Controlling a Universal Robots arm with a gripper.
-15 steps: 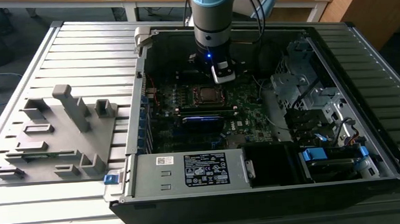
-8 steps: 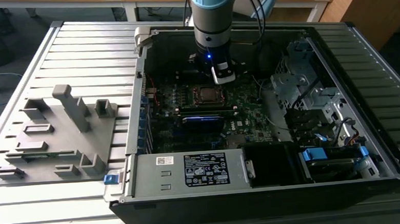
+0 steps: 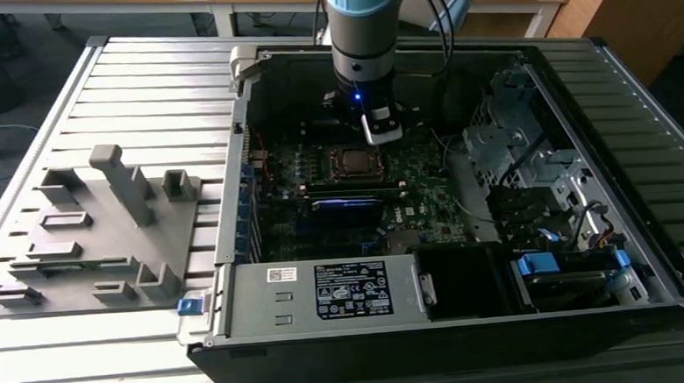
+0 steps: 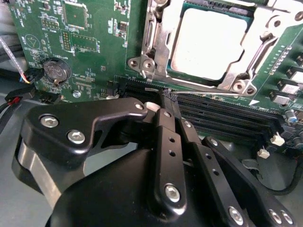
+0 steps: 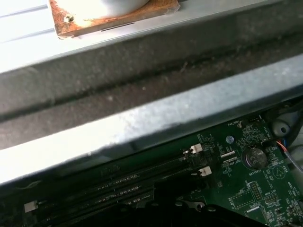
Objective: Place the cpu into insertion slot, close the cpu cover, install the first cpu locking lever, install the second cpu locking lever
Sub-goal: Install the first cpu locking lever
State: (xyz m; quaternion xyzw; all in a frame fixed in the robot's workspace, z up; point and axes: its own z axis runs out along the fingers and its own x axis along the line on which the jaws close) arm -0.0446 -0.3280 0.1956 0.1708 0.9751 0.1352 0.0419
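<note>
The ribbed metal table (image 3: 137, 88) is carrying an open computer case (image 3: 443, 327), lying on its side, and a grey moulded fixture (image 3: 98, 222) on the exterior view's left. The arm (image 3: 363, 24) is reaching down into the case over the green circuit board (image 3: 435, 182). The pincer (image 3: 383, 130) is hovering low, just beside the insertion slot (image 3: 353, 161), toward the exterior view's back. In the second wrist view its black fingers (image 4: 161, 142) are lying pressed together, clenched, with nothing visibly caught between them. Their tips are sitting over the first of the long memory slots (image 4: 227, 118), at the socket's near edge. The cpu cover (image 4: 265, 35) is lying flat, framing the cpu (image 4: 208, 42), which is resting seated in the socket, just beyond the fingertips and apart from them. A thin metal lever rod (image 4: 208, 91) is running along the socket edge, just beside the tips; whether they are touching it cannot be told. A coin battery (image 4: 57, 71) is sitting well aside.
</note>
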